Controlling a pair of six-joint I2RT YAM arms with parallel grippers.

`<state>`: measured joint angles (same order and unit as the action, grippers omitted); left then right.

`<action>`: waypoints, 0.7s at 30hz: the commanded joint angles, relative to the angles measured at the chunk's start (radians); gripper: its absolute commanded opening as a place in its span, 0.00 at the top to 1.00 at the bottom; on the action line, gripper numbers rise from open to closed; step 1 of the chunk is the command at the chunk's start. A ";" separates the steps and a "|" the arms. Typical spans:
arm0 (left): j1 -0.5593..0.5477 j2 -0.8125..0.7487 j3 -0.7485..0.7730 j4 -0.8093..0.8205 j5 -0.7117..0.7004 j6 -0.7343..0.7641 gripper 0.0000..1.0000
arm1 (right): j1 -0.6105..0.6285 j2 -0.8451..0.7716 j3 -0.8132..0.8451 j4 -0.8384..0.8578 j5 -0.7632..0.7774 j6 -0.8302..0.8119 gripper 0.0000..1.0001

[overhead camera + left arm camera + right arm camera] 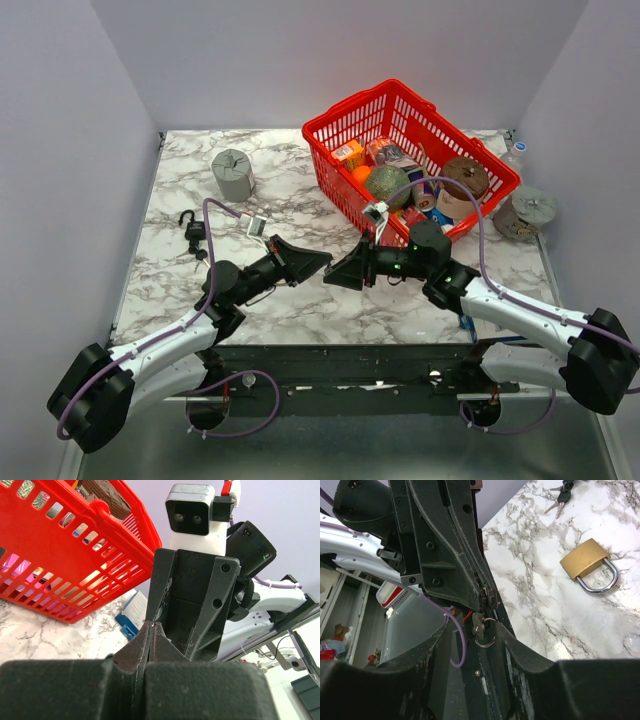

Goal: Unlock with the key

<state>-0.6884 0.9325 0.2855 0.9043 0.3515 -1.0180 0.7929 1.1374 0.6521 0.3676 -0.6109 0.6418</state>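
My left gripper (pixel 322 262) is shut at its tips (pixel 151 626) on the key (pixel 478 622), a small silver key on a wire ring that hangs below the jaws; its blade is hidden. My right gripper (pixel 340 276) faces it tip to tip, open, its fingers (pixel 520 650) on either side of the hanging ring without touching. The brass padlock (pixel 585 560) lies shut on the marble to the left (pixel 257 225). A black padlock (pixel 192 228) lies farther left, with black-headed keys (pixel 561 494) beside it.
A red basket (pixel 345 110) full of groceries stands at the back right, close behind the right gripper, and shows in the left wrist view (pixel 75 580). A grey roll (pixel 233 175) stands at the back left, another (pixel 527 212) at the right edge.
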 commanded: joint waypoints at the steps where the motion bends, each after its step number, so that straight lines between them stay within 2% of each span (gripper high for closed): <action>1: 0.004 0.002 -0.008 0.094 -0.011 0.009 1.00 | 0.009 0.012 0.001 0.011 0.014 -0.018 0.55; 13: 0.004 0.003 -0.005 0.088 0.027 0.022 1.00 | 0.011 0.013 -0.011 0.014 0.036 -0.024 0.66; 21: 0.003 -0.009 -0.011 0.079 0.033 0.029 1.00 | 0.009 0.005 -0.012 0.004 0.048 -0.034 0.84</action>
<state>-0.6884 0.9333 0.2855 0.9039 0.3603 -1.0164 0.7975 1.1454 0.6518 0.3653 -0.5873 0.6266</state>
